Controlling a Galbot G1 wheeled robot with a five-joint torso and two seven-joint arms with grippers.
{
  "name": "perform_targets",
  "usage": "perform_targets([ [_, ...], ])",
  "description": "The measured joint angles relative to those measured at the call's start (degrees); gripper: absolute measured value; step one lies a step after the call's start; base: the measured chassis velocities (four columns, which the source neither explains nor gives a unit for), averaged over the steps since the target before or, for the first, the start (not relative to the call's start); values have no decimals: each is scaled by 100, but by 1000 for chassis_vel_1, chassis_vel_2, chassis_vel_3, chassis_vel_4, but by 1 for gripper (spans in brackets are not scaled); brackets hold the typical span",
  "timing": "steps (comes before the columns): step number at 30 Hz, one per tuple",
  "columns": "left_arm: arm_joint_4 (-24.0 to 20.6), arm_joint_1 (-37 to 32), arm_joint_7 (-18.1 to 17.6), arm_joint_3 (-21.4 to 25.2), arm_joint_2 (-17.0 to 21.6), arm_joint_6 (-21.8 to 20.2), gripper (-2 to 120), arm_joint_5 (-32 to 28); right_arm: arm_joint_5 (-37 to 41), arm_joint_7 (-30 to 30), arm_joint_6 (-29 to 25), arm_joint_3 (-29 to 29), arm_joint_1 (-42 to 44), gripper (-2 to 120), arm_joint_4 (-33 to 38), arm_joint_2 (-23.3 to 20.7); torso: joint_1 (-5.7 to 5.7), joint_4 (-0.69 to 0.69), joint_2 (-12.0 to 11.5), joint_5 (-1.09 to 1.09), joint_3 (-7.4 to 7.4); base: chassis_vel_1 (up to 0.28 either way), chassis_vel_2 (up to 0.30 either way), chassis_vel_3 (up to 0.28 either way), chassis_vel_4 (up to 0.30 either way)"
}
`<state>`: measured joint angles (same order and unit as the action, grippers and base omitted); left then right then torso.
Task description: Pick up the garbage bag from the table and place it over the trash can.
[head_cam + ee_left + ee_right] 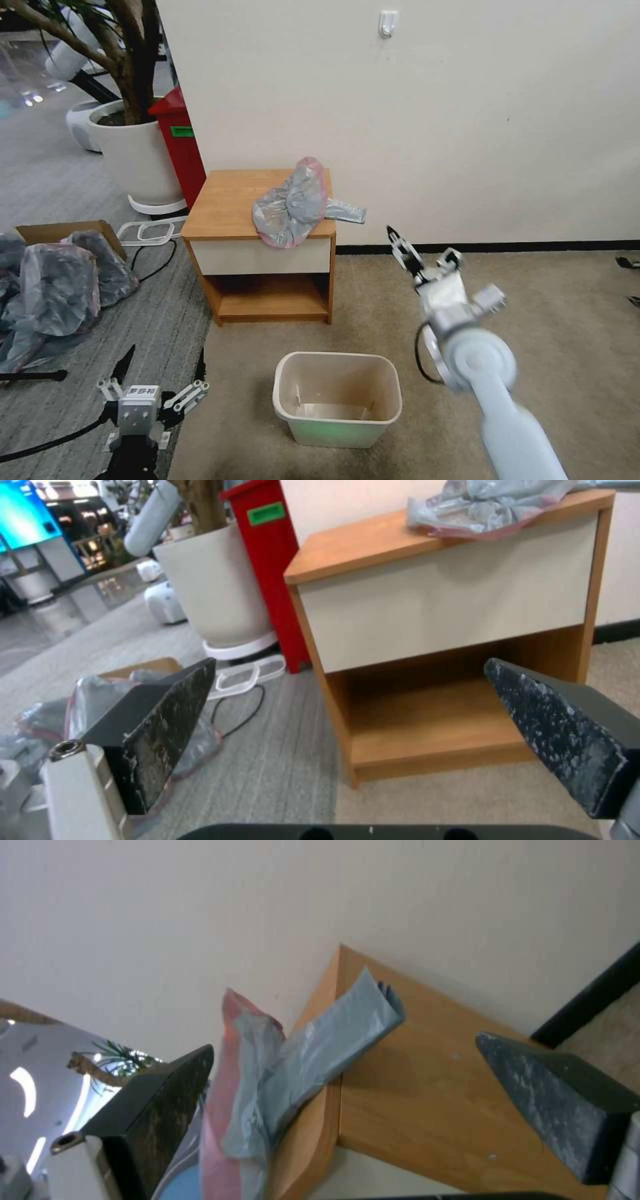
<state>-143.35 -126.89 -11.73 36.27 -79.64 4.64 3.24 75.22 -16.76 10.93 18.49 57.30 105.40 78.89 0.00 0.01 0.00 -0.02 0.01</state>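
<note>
**Garbage bag lying on table, right gripper open beside it**

Garbage bag (291, 207) is lying crumpled on the table (227, 200), its folded tail overhanging the side edge, just ahead of the right gripper (399, 244). That gripper is hanging in the air beside the table with fingers spread wide, touching nothing. Trash can (337, 399) is standing on the carpet below and to the left of it. Left gripper (160, 368) is idling low, open, well apart from the bag.
</note>
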Motion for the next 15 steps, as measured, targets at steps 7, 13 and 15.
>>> perform_targets([
  [7, 4, -96, 16, 24, -25, 59, 100, -50, 256, -82, -12, -272, -769, 100, -968, 346, 0, -1, 0, 1, 0, 0, 0, 0, 0],
  [13, 7, -73, 19, 73, -13, 53, 100, -111, 266, -53, -28, -311, -1156, 93, -1688, 608, 0, -1, 0, 1, -1, 0, 0, 0, 0],
  [15, 7, -69, 19, 75, -12, 51, 100, -114, 263, -28, -31, -306, -1217, 89, -1800, 636, 0, -1, 0, 1, -1, 0, 0, 0, 0],
])
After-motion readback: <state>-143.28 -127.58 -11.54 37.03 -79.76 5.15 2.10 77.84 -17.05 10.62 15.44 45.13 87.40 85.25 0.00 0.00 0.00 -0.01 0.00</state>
